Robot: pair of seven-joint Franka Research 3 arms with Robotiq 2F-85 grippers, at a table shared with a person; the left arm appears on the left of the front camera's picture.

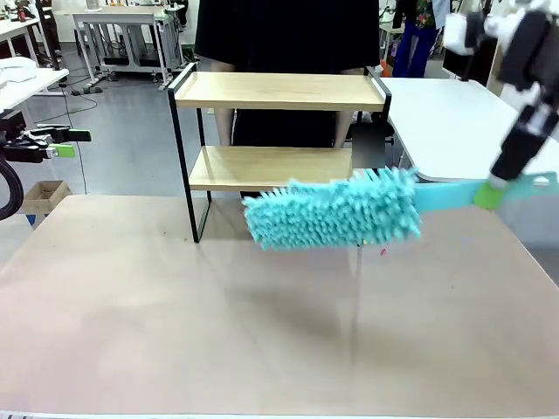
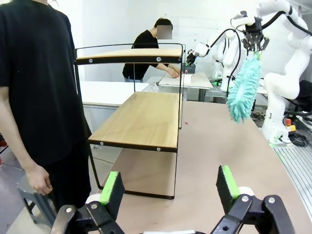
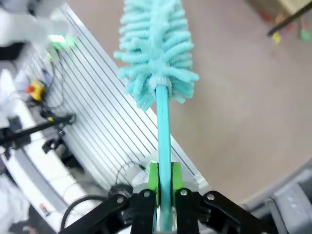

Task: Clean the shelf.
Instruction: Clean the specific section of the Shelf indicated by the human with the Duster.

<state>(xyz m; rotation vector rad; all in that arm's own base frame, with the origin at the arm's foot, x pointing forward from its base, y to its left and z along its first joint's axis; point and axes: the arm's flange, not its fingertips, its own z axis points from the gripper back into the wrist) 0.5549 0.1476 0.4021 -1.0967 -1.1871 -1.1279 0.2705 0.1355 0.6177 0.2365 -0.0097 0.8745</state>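
Front camera faces the shelf [image 1: 279, 131]; left wrist apparently sideways.

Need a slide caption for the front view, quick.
Right gripper holds a turquoise duster in front of the shelf.

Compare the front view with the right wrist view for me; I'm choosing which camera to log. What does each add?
Front view alone: the shelf with its two wooden boards, the person behind it, and the open left end effector at the table's edge. Right wrist view: a closer look at the right end effector shut on the duster's handle. Both: the teal duster and the tan table below it.
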